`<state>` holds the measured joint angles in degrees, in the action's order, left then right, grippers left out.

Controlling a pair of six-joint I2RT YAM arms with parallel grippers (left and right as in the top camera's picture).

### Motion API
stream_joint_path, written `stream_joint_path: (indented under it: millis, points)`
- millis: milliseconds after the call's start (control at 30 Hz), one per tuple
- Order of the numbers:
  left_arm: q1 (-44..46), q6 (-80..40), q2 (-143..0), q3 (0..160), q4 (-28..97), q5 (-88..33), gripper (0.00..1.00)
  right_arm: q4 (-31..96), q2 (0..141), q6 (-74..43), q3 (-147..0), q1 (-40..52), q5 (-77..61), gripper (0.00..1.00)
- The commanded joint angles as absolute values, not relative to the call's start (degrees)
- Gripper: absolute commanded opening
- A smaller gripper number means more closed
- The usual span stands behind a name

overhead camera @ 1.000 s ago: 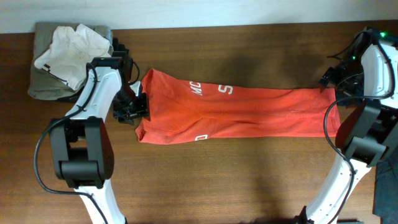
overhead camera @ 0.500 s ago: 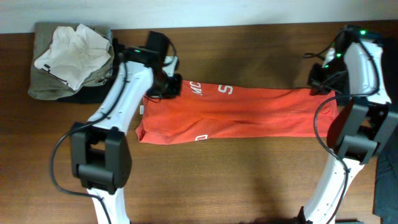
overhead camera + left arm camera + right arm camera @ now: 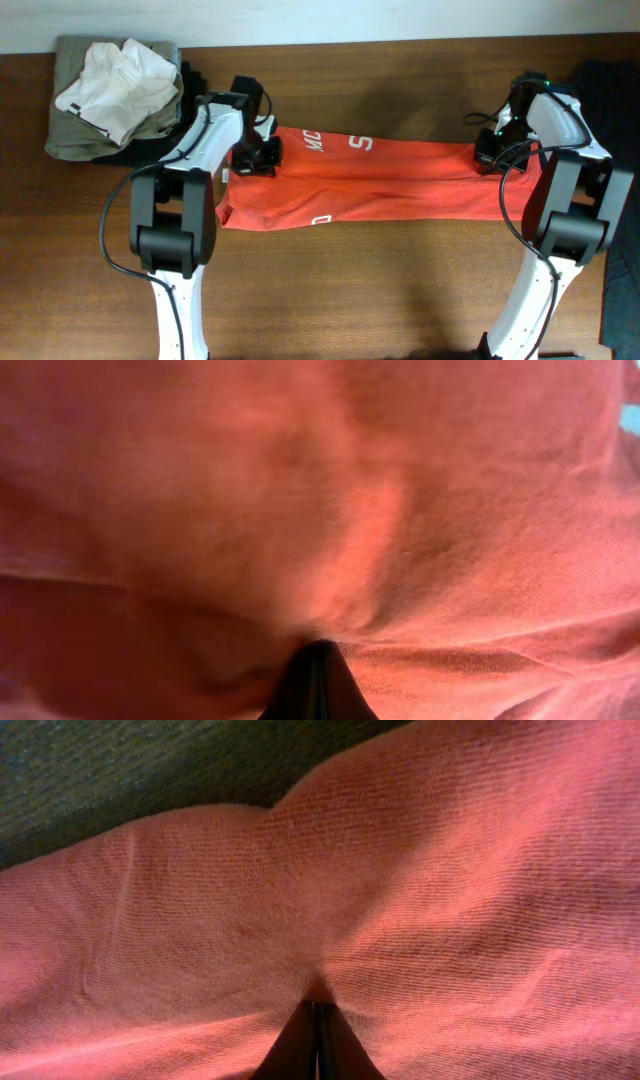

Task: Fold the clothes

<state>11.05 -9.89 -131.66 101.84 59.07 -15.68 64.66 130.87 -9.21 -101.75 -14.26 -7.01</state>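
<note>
The clothes in play are a red-orange T-shirt (image 3: 390, 180) with white lettering, lying across the table as a long strip. My left gripper (image 3: 252, 158) sits on its upper left edge, shut on a pinch of the red fabric. In the left wrist view the shirt (image 3: 420, 510) fills the frame and the left gripper (image 3: 316, 672) shows as a closed dark tip with cloth puckered around it. My right gripper (image 3: 489, 160) is at the strip's upper right end. The right wrist view shows the right gripper (image 3: 317, 1032) with jaws together, cloth of the shirt (image 3: 450, 870) gathered at the tips.
A heap at the back left holds a white garment (image 3: 118, 75) on top of an olive one (image 3: 70, 140). Dark fabric (image 3: 612, 78) lies at the right edge behind the right arm. The table's back edge meets the wall.
The left gripper went from the shirt's left end to its upper left edge and shut. The right gripper came in leftward onto the shirt's right end and shut.
</note>
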Motion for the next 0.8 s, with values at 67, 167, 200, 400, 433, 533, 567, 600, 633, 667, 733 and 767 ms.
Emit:
stream_joint_path:
  millis: [67,167,200,400,433,533,567,600,633,667,733,767]
  points:
    - [2.72,-10.04,-136.07,101.08,58.57,-10.57,0.00,63.05,130.65,-9.21,-100.25,-13.23,-4.49,0.09]
    - [-1.06,-13.02,-136.07,101.08,58.98,-8.97,0.00,61.78,130.65,-9.23,-100.25,-11.20,-4.54,0.14]
    - [-2.44,-13.02,-136.07,101.08,59.18,-8.95,0.00,60.84,130.65,-9.23,-100.25,-9.87,-4.86,0.17]
    - [-8.19,-12.99,-136.00,101.08,59.86,-8.93,0.00,56.84,130.65,-9.93,-100.25,-2.74,-5.17,0.22]
    - [-8.82,-13.02,-135.94,101.08,59.96,-8.93,0.00,56.47,130.65,-10.28,-100.27,-2.04,-4.16,0.24]
    - [-10.72,-13.02,-135.06,101.10,60.29,-8.69,0.00,56.10,130.65,-12.75,-101.06,-1.13,0.38,0.26]
    - [-11.20,-13.04,-134.39,101.10,60.34,-8.45,0.00,56.34,130.63,-12.73,-101.80,-1.23,0.69,0.26]
    - [-11.57,-13.06,-133.53,101.10,60.42,-8.16,0.00,57.34,130.56,-12.75,-103.44,-1.54,0.69,0.27]
    - [-11.97,-13.06,-131.87,101.10,60.49,-7.79,0.00,59.37,130.52,-12.93,-106.28,-1.98,0.69,0.29]
    - [-12.16,-13.04,-129.75,101.10,60.53,-7.75,0.00,62.30,130.52,-12.91,-109.84,-2.33,0.69,0.30]
    - [-12.03,-13.04,-126.15,101.10,60.77,-7.66,0.00,66.70,130.52,-12.93,-115.31,-2.72,0.49,0.33]
    - [-11.75,-13.04,-124.49,101.10,60.84,-7.68,0.00,69.04,130.52,-12.91,-118.04,-2.76,-0.21,0.34]
